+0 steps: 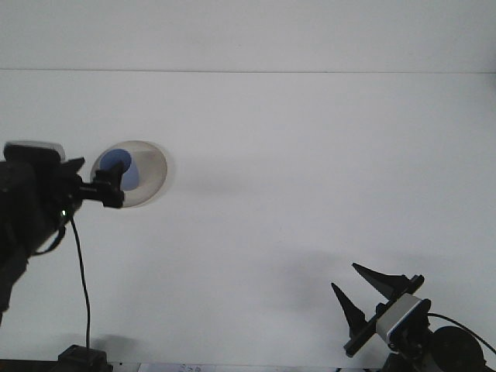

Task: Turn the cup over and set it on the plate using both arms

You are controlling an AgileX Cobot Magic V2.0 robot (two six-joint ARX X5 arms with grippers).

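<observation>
1. Presently, counter (310,170): a plain white surface filling most of the frame, with a pale wall band along the top edge.
2. Plate (151,167): round, greyish-white, lying flat on the counter at the left of the frame, a little above mid-height.
3. Cup (122,169): blue, standing on the plate toward its left side, with the open mouth facing up; its lower left portion is hidden behind the left hand.
4. Left hand (108,188): black, at the left edge of the frame, its tip overlapping the lower left rim of the plate and part of the cup. Whether it touches either, I cannot tell, and I cannot tell whether its fingers are apart or together. A green light shows on the arm body behind it, and a black cable (81,279) hangs down from it toward the lower left of the frame.
5. Right hand (358,288): at the lower right of the frame, well apart from the plate, two black pointed fingers spread apart with nothing between them, mounted on a grey-white block.
</observation>
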